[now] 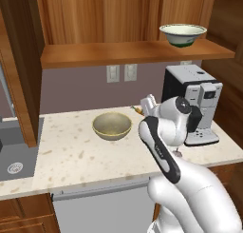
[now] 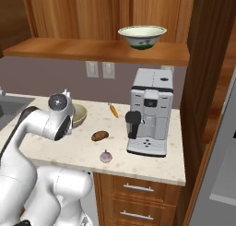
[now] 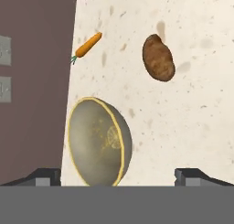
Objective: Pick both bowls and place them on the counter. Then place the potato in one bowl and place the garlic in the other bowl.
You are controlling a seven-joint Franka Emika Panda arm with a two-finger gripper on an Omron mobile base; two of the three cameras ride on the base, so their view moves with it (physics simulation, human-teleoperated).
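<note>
The tan-olive bowl (image 1: pixel 112 126) with the yellowish rim stands upright on the beige counter (image 1: pixel 71 151); it also shows in the hand view (image 3: pixel 98 143) and, partly behind my arm, in the right base view (image 2: pixel 80 115). The pale cream bowl (image 1: pixel 182 34) (image 2: pixel 142 37) with the green foot sits on the wooden shelf. The brown potato (image 2: pixel 99 136) (image 3: pixel 158 57) and the pinkish garlic (image 2: pixel 106 156) lie on the counter, right of the olive bowl. My gripper (image 1: pixel 148 103) (image 3: pixel 118 176) hangs open above the counter just right of the olive bowl, holding nothing.
An orange carrot (image 2: pixel 113 110) (image 3: pixel 88 45) lies near the back wall. A coffee machine (image 1: pixel 192 101) (image 2: pixel 150 112) stands on the right under the shelf (image 1: pixel 133 53). A sink (image 1: pixel 14 165) is sunk into the counter at the left.
</note>
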